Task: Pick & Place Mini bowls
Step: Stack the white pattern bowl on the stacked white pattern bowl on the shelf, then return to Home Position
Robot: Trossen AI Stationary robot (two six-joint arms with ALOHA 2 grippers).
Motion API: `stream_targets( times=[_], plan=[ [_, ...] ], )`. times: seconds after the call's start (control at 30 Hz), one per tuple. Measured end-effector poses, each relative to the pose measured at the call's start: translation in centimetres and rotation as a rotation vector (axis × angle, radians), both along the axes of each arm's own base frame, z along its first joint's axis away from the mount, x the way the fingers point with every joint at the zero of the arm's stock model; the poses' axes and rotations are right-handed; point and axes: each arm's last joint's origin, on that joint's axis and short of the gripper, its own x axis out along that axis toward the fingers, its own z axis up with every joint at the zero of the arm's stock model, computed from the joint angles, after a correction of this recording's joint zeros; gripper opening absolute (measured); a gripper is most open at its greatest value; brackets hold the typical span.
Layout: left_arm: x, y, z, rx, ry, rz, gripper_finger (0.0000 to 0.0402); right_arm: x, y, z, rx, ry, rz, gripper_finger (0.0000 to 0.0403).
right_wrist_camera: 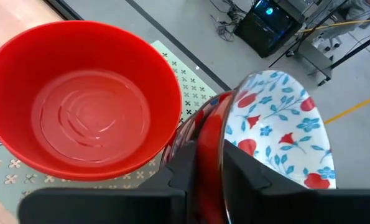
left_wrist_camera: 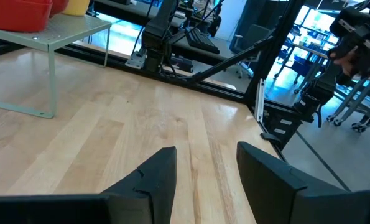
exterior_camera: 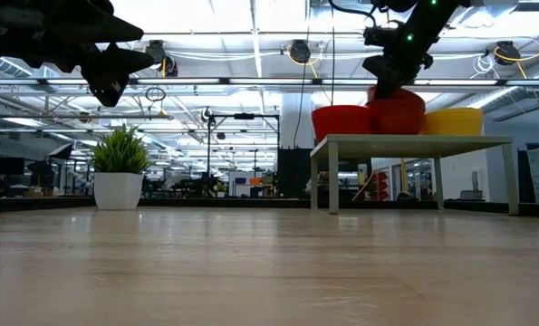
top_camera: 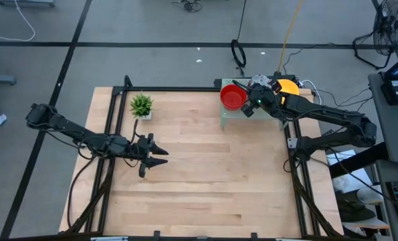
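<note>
Place step in hand; right tool (right_wrist_camera: 208, 163) starting to open on the rim of the floral bowl (right_wrist_camera: 278, 134), nested among the mini bowls (top_camera: 233, 97) on the small rack (exterior_camera: 414, 143) at the worktop's (top_camera: 205, 174) far edge; left tool (left_wrist_camera: 206, 171) apart, idle mid-worktop. Next, judged: let go of the bowl and back away, without dragging the neighbours.

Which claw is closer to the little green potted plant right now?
Left. The left claw hangs over the table just in front of the potted plant; the right claw is across the table at the shelf.

Low bench-level view of bowls on a raised rack.
Red bowls (exterior_camera: 341, 120) and a yellow bowl (exterior_camera: 454, 121) sit on the rack (exterior_camera: 412, 141); the right end effector (exterior_camera: 389, 74) reaches down onto them.
</note>
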Motion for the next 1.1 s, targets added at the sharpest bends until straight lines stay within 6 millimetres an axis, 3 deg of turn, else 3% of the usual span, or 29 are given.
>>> stream_targets(
  times=[0.3,0.63,0.73,0.87,0.97,1.1],
  plan=[
    [0.0,0.0,0.0,0.0,0.0,0.0,0.0173,-0.1,0.4,0.3,-0.005,-0.018,0.016,0.0116],
    [0.0,0.0,0.0,0.0,0.0,0.0,0.0173,-2.3,3.9,3.9,0.059,-0.327,0.223,0.0162],
    [0.0,0.0,0.0,0.0,0.0,0.0,0.0173,-2.8,5.2,5.0,0.204,-0.504,0.366,0.016],
    [0.0,0.0,0.0,0.0,0.0,0.0,0.0173,-2.5,7.2,6.2,0.35,-0.672,0.737,0.0159],
    [0.0,0.0,0.0,0.0,0.0,-0.001,0.0173,-2.1,8.6,6.7,0.356,-0.782,0.952,0.0161],
    [0.0,0.0,0.0,0.0,0.0,0.0,0.0173,-2.0,9.9,5.7,0.305,-0.834,1.071,0.0161]
  ],
)
